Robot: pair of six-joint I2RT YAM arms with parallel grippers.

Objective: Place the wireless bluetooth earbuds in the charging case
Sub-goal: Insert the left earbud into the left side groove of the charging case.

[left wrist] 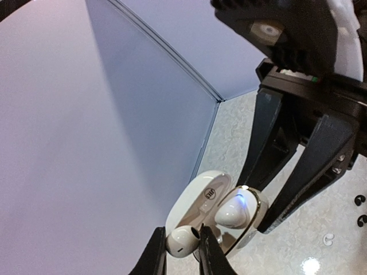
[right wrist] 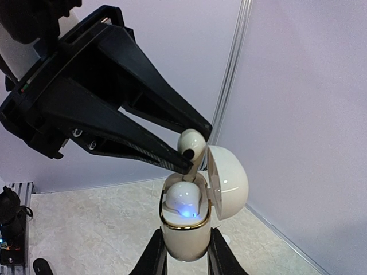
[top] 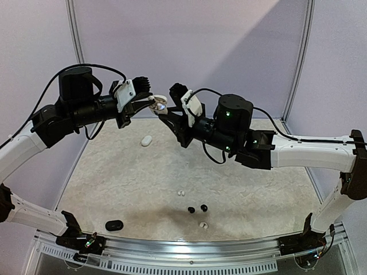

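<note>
Overhead, both arms are raised off the table [top: 258,189] and meet at the upper centre of the frame. The left gripper [top: 150,102] reaches in from the left and the right gripper [top: 165,113] from the right, but what sits between them is only a pale glint.

The wrist views settle it. From the right wrist, its own two fingers at the bottom edge are clamped on the body of the white charging case [right wrist: 183,238]. The case is held upright with its lid [right wrist: 229,180] hinged open to the right. One white bud [right wrist: 183,200] sits in its well, with a blue light glowing on it. Just above the open mouth, the left gripper's long black fingers [right wrist: 137,117] come in from the upper left, pinching a second white earbud [right wrist: 192,146] at their tips. It is close to the lid's edge; whether it touches the case cannot be told. The left wrist view shows that same earbud pinched at bottom centre.

The overhead view shows best what lies on the table. A white oval piece [top: 146,140] lies left of centre, two black buds [top: 203,207] and small white buds [top: 181,193] lower centre, and a black case [top: 114,225] lower left.
</note>
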